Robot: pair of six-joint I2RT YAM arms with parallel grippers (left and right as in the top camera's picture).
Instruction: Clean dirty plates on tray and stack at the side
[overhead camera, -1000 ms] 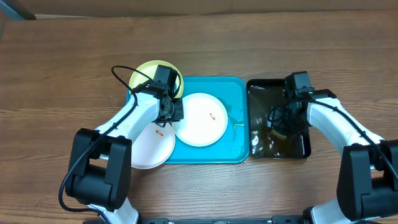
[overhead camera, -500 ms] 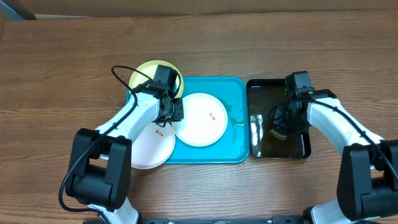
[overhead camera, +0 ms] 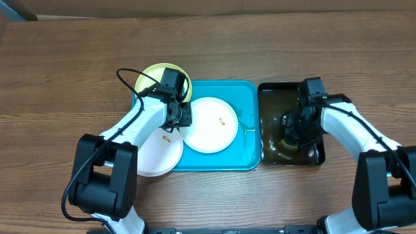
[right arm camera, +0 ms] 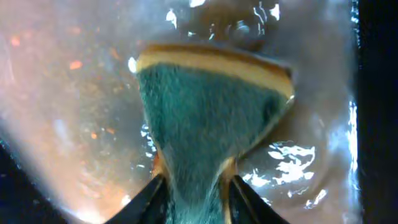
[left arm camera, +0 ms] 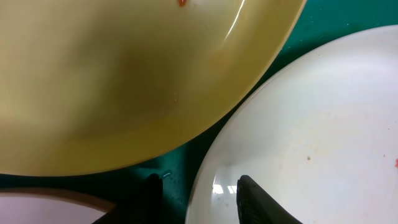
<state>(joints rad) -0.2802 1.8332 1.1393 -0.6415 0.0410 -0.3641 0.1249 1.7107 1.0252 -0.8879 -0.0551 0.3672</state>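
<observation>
Turquoise tray [overhead camera: 246,97] carries one white plate [overhead camera: 209,125] at its middle, flecked with orange; the yellow-green plate [overhead camera: 153,75] overlaps its far left corner, and a second white plate [overhead camera: 156,155] hangs off its near left edge onto the counter [overhead camera: 65,52]. We judge the step in hand to be wetting the sponge [right arm camera: 208,118], which the right tool [right arm camera: 194,186] pinches in the water of the black tray [overhead camera: 273,91]. The left tool [left arm camera: 199,186] stands narrowly parted astride the middle plate's rim, not clamped. Next, the sponge must clear the black tray's wall to reach that plate; the neighbouring plates crowd the left tool.
</observation>
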